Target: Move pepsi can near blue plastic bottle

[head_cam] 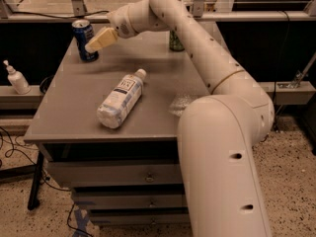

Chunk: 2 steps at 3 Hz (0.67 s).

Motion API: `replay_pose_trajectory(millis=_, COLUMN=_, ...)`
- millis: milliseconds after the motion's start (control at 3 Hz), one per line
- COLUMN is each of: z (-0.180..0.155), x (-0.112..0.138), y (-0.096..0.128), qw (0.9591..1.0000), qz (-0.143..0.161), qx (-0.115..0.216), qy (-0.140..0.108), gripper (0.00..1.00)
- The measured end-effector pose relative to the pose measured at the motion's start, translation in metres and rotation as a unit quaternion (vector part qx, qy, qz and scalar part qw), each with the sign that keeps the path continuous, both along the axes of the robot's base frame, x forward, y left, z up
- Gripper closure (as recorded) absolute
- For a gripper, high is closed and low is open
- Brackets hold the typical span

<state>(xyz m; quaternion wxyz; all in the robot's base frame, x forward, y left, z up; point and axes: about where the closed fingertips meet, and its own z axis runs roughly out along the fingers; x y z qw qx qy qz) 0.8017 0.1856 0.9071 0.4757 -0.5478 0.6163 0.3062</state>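
Where pepsi can (81, 37) stands, pincer (94, 44) hovers beside

Cream-white arm (212, 73), fat rounded segments, dark screw holes (236, 156), tan tool (91, 47) at its tip

Dim, soft shadows, gripper (92, 46) lit beside pepsi can (82, 33)

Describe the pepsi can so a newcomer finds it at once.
On the grey table, look to the far left corner, right by the gripper. The pepsi can stands upright there: dark blue with a silver top, unlike the green can along the far edge.
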Motion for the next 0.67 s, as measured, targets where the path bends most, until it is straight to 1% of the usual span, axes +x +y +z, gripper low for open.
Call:
replay_pose_trajectory(millis=333, z=-0.004, x=0.008, y=0.018, qw=0.9999, qz=0.002, qx=0.012, qy=0.006, gripper=0.00)
replay_pose_trajectory(millis=667, z=-0.007, x=0.009, y=0.034, qw=0.9998, qz=0.008, qx=0.017, qy=0.011, gripper=0.19)
